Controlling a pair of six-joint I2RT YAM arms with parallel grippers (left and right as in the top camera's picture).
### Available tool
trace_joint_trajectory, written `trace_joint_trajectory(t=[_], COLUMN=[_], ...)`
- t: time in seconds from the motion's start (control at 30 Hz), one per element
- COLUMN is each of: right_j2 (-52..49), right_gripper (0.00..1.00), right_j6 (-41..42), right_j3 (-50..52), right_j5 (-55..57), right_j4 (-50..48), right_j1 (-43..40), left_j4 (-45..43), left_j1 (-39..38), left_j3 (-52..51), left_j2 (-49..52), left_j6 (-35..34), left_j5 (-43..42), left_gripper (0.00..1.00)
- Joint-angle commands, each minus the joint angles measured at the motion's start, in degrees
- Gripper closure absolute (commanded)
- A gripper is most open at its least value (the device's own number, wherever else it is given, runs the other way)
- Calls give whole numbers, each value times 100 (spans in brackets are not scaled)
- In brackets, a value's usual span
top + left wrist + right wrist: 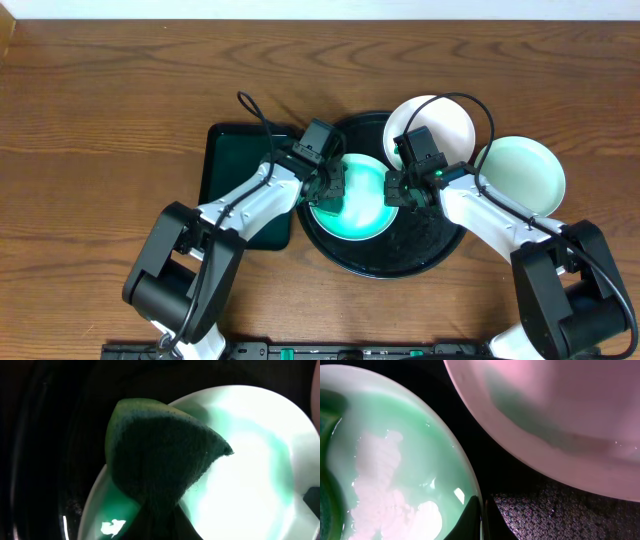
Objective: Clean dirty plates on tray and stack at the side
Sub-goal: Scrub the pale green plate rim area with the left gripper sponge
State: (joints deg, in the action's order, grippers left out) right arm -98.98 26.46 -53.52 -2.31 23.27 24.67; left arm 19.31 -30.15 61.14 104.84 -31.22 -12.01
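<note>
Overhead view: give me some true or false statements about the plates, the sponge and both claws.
The left claw holds a green sponge on the mint plate in the black tray. True.
The right claw hangs open. False: it is shut on that mint plate's rim.
All three plates are stacked. False: none are; the second mint plate lies alone on the table, right of the tray.
The white plate overlaps the tray's far rim. True.

You'll see the table (100,120) is brown grained wood, matt; the black tray (392,256) at frame centre looks glossy. The mint plate (260,460) is smooth and shiny; the sponge (165,460) on it looks rough, fibrous.
</note>
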Motion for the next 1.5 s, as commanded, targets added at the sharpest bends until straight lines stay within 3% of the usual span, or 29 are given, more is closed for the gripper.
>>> trace_joint_trajectory(t=[0.0, 0.17, 0.3, 0.7, 1.27, 1.47], right_j2=[-92, -92, -92, -92, -92, -92], right_gripper=[99, 99, 99, 99, 99, 99], right_j6=[-39, -39, -39, -39, -39, -39], right_j3=[-59, -59, -59, -59, -59, -59], right_j5=[-116, -118, -116, -116, -118, -118], right_j4=[-39, -39, -39, -39, -63, -63], right_j1=[57, 57, 57, 57, 57, 57], left_j4=[66, -52, -59, 140, -144, -184], left_j1=[-20, -17, -17, -15, -879, -940], left_j3=[-92, 17, 166, 116, -85, 26], left_j2=[304, 227, -55, -446, 343, 245], left_j6=[50, -105, -101, -98, -275, -275], left_j5=[-992, -1899, -2039, 444, 407, -245], left_gripper=[93, 92, 93, 92, 93, 92])
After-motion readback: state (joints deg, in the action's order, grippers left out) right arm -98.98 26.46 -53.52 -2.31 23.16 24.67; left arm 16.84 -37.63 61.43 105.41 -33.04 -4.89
